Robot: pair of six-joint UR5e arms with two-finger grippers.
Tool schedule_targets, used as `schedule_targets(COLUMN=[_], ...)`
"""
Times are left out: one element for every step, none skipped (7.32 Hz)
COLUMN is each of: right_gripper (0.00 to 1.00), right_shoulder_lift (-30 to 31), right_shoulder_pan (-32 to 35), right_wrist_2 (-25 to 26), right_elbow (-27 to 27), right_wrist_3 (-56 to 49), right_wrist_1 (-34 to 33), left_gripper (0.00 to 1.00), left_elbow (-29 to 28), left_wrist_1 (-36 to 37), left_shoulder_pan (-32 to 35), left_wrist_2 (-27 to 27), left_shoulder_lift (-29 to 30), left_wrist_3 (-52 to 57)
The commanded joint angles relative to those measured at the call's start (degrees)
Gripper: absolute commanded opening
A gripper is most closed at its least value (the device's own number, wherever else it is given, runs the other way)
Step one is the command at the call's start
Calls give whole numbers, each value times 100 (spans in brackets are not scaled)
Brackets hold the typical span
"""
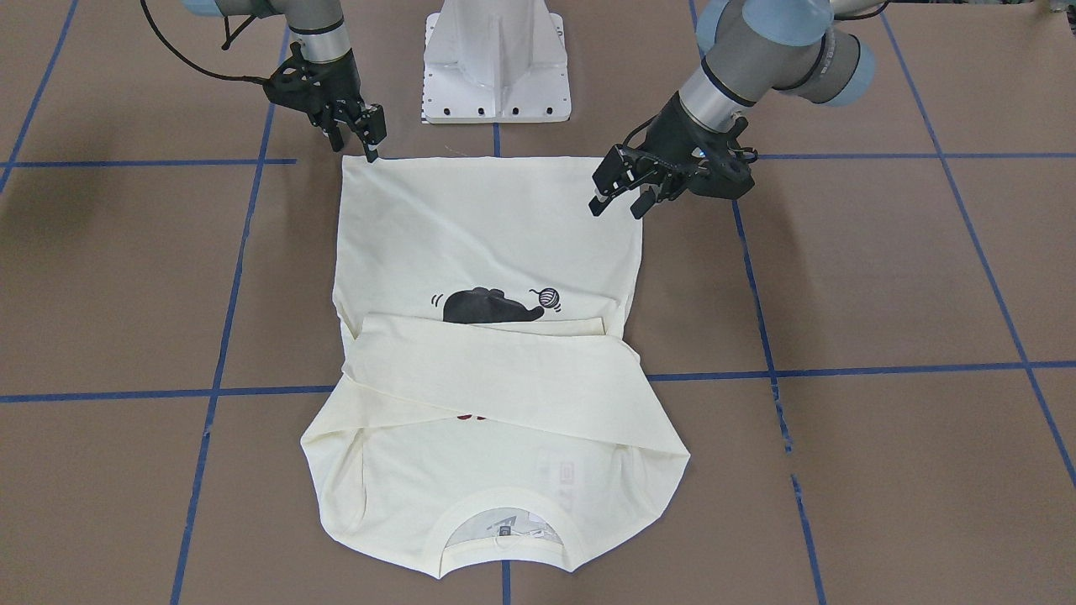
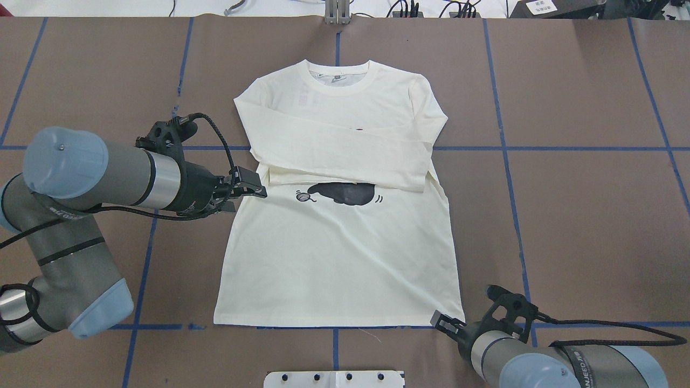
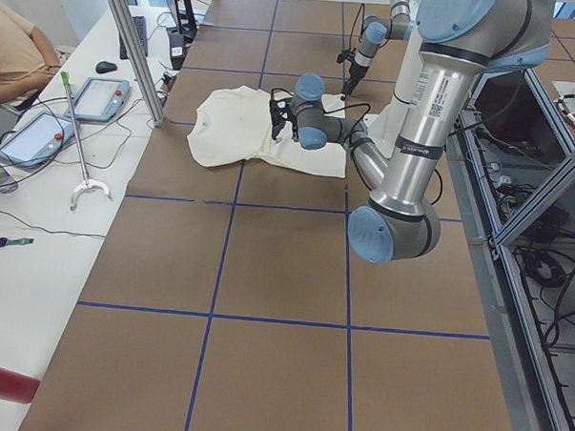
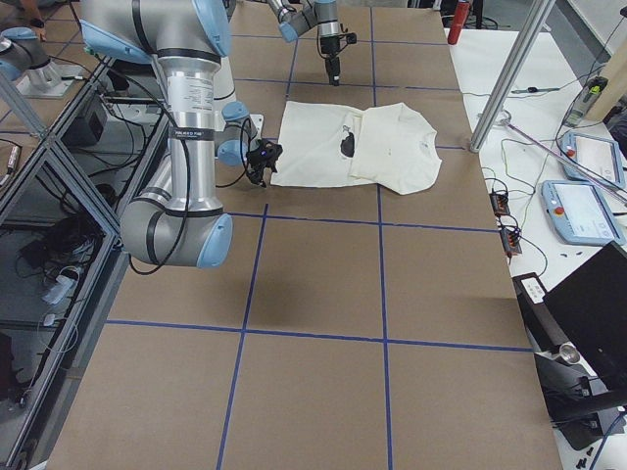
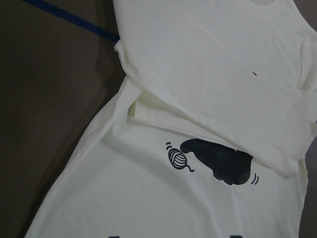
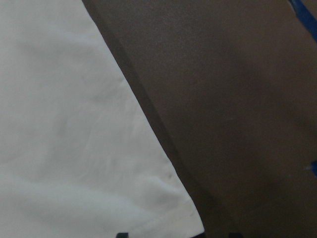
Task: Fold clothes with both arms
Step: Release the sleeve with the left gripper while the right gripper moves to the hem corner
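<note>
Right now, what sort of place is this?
Probably a robotics lab workcell: the left arm and right arm share a table gridded with blue tape, and teach pendants lie on a side bench.

brown table (image 1: 883, 277), white pedestal (image 1: 496, 67); grabber pole (image 3: 75, 130)

Brown table (image 2: 582, 81) gridded with blue tape (image 2: 587, 148); white desk (image 3: 22, 290) alongside.

A cream long-sleeved T-shirt (image 4: 313, 152) lies near the desk's (image 4: 313, 294) far end, hem toward the robot-side edge, sleeves folded over the chest beside a black print (image 4: 345, 145). The near right gripper (image 4: 260, 162) points its jaws at a hem corner; the far left gripper (image 4: 333, 67) hangs over the shirt's side edge.
</note>
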State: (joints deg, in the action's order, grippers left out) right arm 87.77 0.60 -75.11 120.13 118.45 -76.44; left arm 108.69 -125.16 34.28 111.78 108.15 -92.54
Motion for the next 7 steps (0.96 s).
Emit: schedule_targets(right_gripper=[49, 50, 48, 30, 2, 0, 0], right_shoulder_lift=[21, 47, 56, 56, 56, 56, 56], right_shoulder_pan=[2, 2, 2, 2, 2, -7, -7], right_wrist_2=[180, 189, 189, 189, 189, 181, 180], right_elbow=[-7, -16, -16, -16, -7, -7, 2], right_wrist_3=[3, 11, 20, 20, 29, 29, 29], right_wrist_1=[-20, -11, -11, -11, -11, -11, -11], left_gripper=[80, 80, 80, 80, 80, 80, 80], left_elbow=[-6, 3, 12, 12, 12, 29, 56], left_wrist_1=[0, 0, 9, 0, 9, 9, 9], left_shoulder_pan=[-27, -27, -27, -27, -27, -27, -36], left_wrist_2=[-25, -33, -33, -33, -33, -33, -42], left_shoulder_lift=[4, 5, 5, 5, 5, -4, -4], left_wrist_3=[0, 0, 0, 0, 0, -9, -140])
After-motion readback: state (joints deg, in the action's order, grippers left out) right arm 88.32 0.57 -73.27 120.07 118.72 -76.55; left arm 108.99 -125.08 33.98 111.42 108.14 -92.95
